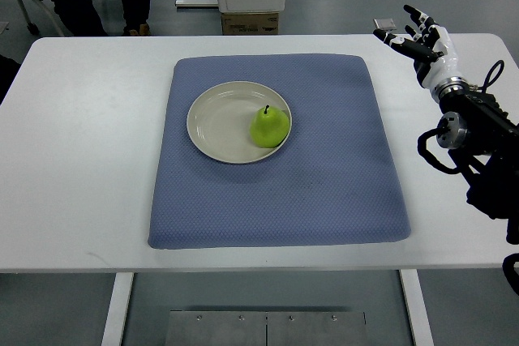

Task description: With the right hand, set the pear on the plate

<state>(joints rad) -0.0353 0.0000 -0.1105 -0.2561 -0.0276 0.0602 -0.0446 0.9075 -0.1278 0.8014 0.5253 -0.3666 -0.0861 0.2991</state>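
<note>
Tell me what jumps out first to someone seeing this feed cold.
The bright green pear stands out first, sitting on the right side of the round cream plate, which lies on the blue textured mat covering the middle of the white table. Next is the right robot hand, black and white, fingers spread and empty, raised over the table's far right corner, well clear of the plate.

The right hand reaches in from the right edge, raised, fingers spread and empty.
</note>
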